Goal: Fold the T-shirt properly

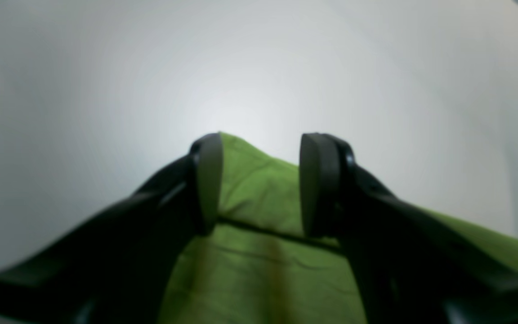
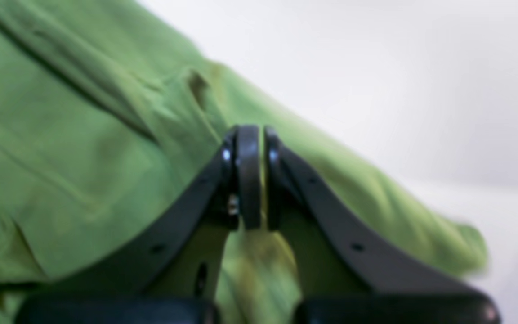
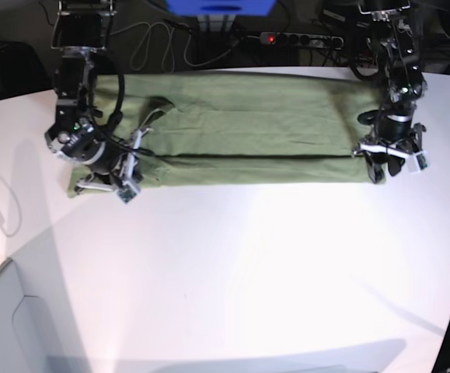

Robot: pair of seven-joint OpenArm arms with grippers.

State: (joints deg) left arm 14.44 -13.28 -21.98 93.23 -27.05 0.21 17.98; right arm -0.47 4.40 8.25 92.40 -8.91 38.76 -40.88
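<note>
The green T-shirt (image 3: 248,140) lies folded into a long band across the back of the white table (image 3: 248,272). My left gripper (image 3: 392,165) stands at the band's right end. In the left wrist view it (image 1: 259,180) is open, its jaws apart over the cloth (image 1: 259,270), with a fold edge running between the fingers. My right gripper (image 3: 123,183) is at the band's front left corner. In the right wrist view it (image 2: 261,175) is shut, with the green cloth (image 2: 61,135) beneath the fingers.
A power strip (image 3: 291,37), cables and a blue box (image 3: 221,6) sit behind the table's far edge. White tabletop stretches in front of the shirt. The table's left edge slants down at the lower left (image 3: 7,264).
</note>
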